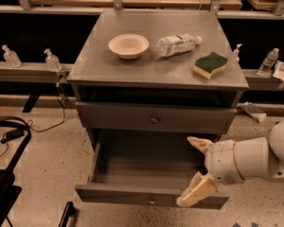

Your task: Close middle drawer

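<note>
The middle drawer (128,194) is pulled far out of the grey cabinet (85,77), low in the view. It is a deep grey box with a flat front panel and a small round knob (152,202), and its inside looks empty. My gripper (199,168) reaches in from the right on a white arm (246,157), over the drawer's right front corner. Its two cream fingers are spread wide. The lower fingertip (195,194) overlaps the top edge of the front panel. The upper fingertip (199,143) is over the drawer's inside.
A closed drawer front (118,117) with a knob sits above the open drawer. On the cabinet top are a white bowl (128,45), a lying plastic bottle (178,44) and a green-yellow sponge (210,64). Small bottles (52,59) stand on side rails. Black cables (9,135) lie on the floor at left.
</note>
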{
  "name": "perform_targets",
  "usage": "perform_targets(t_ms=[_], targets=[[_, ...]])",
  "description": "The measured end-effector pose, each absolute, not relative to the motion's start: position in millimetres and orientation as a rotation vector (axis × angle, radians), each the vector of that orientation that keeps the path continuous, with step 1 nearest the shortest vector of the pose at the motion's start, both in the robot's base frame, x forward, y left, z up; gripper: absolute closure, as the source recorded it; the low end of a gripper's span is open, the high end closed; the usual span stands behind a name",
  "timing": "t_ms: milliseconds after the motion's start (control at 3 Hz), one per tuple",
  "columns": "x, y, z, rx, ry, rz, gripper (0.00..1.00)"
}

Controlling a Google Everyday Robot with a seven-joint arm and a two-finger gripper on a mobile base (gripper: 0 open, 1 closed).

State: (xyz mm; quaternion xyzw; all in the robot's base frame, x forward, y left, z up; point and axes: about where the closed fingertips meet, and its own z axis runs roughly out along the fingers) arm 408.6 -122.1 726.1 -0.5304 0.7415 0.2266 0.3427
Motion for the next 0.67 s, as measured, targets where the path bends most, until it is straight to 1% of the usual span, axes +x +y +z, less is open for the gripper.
perform_targets(t_ms=[333, 667], targets=[[408.6, -122.1, 726.1, -1.379, 1.927, 0.589, 0.0], [416.4, -128.3, 693.2, -1.373, 1.918, 0.552, 0.0]])
